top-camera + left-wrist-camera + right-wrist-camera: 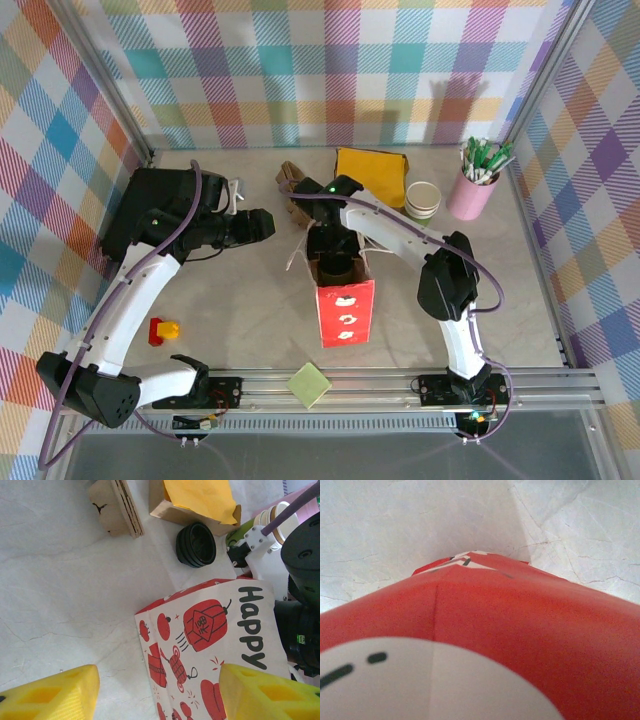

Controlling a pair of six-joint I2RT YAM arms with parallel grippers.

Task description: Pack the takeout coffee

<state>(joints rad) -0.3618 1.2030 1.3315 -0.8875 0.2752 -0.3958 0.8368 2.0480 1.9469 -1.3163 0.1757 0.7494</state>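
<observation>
Trouble, if it comes, will come at the mouth of the red paper bag (345, 312), which stands upright in the middle of the table (230, 330). The right gripper (336, 252) hangs directly over that mouth. The dark round shape just inside it I take to be the black lid of the takeout coffee (341, 268). The bag's sides hide the cup's green wall, and I cannot tell whether the right jaws grip the cup or stand parted. The left gripper (262, 224) waits to the left of the bag and a little behind it, apart from it, its yellow fingertips (50, 696) spread wide with nothing between them. My judgement is that the cup is going in or only just in, and the release is the delicate part. The bag looks light and nothing braces it, so an arm brushing its rim or snagging the white string handle (296, 256) at the bag's left edge could tip it. A cup let go too high or tilted could land on its side and, if the lid is loose, spill. Behind the bag to the right stand the stack of lidless green cups (422, 200) and the pink cup of pens (472, 188), close to the right arm, so a wide swing on the way out could knock them over. A stack of black lids (196, 544) lies behind the bag as well.
</observation>
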